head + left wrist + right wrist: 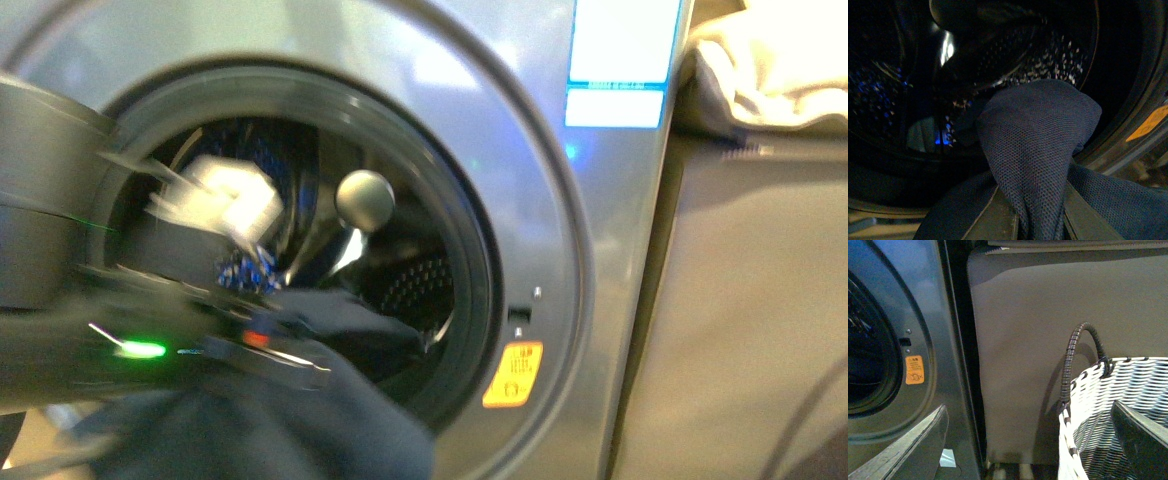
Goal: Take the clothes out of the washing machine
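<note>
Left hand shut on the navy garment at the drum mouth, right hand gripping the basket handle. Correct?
No. The right hand holds nothing: the right wrist view shows its fingers open, clear of the basket handle. The left hand is shut on the navy garment at the drum mouth.
</note>
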You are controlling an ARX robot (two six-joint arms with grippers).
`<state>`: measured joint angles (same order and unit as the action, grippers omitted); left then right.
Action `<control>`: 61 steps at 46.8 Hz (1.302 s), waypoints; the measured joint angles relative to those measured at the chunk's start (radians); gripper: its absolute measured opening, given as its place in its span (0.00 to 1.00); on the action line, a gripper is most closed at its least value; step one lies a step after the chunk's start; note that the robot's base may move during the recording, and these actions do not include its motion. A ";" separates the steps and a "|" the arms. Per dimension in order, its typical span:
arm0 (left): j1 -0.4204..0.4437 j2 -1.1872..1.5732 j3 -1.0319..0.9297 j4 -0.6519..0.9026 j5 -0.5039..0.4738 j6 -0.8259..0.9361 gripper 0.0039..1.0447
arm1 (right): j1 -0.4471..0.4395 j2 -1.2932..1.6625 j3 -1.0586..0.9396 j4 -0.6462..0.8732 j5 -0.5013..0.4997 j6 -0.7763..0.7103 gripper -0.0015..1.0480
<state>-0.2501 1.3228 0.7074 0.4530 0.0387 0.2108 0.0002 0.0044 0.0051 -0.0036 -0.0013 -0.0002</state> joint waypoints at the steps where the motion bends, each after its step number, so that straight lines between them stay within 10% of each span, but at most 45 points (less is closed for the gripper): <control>1: 0.002 -0.021 0.000 -0.006 0.004 0.003 0.09 | 0.000 0.000 0.000 0.000 0.000 0.000 0.93; 31: -0.116 -0.259 0.376 -0.251 0.075 -0.004 0.09 | 0.000 0.000 0.000 0.000 0.000 0.000 0.93; 61: -0.549 0.249 1.302 -0.621 -0.112 0.027 0.09 | 0.000 0.000 0.000 0.000 0.000 0.000 0.93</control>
<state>-0.7990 1.5723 2.0090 -0.1680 -0.0734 0.2375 0.0002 0.0044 0.0051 -0.0036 -0.0010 -0.0002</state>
